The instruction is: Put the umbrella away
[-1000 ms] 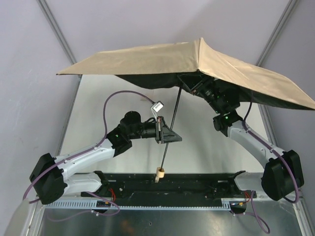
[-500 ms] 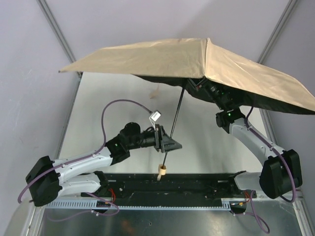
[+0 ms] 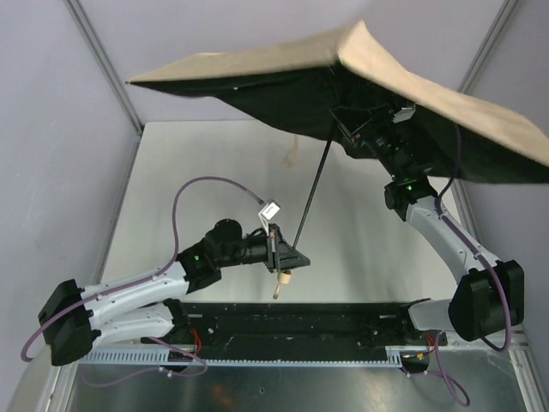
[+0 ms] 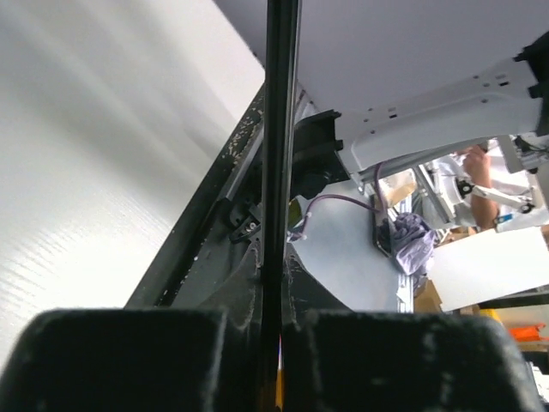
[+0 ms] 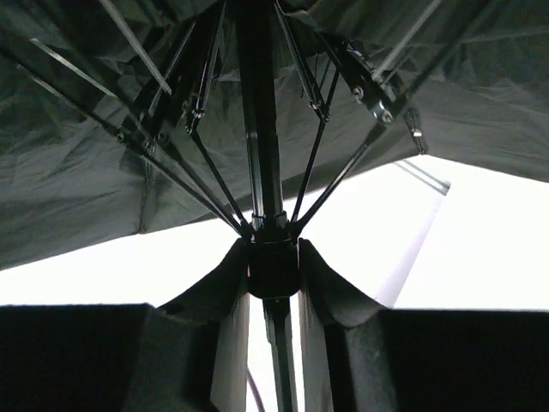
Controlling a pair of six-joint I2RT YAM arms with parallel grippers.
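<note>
My left fingers [image 4: 120, 360] clamp the shaft [image 4: 279, 129] of the umbrella [image 3: 480, 124] just above the handle [image 3: 283, 276]. My right fingers [image 5: 103, 360] pinch the runner [image 5: 273, 268] under the open canopy [image 3: 257, 62]. It hangs over the tabletop [image 3: 214, 163], long axis leaning up and away from my left fingers. Light, stiff shaft, floppy fabric; I'd work the runner.

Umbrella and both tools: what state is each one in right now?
umbrella: open, canopy fully spread, tilted, held aloft.
shaft: extended, leaning.
runner: up by the ribs, not pulled down.
left tool: shut on the shaft, just above the handle.
right tool: shut on the runner.
</note>
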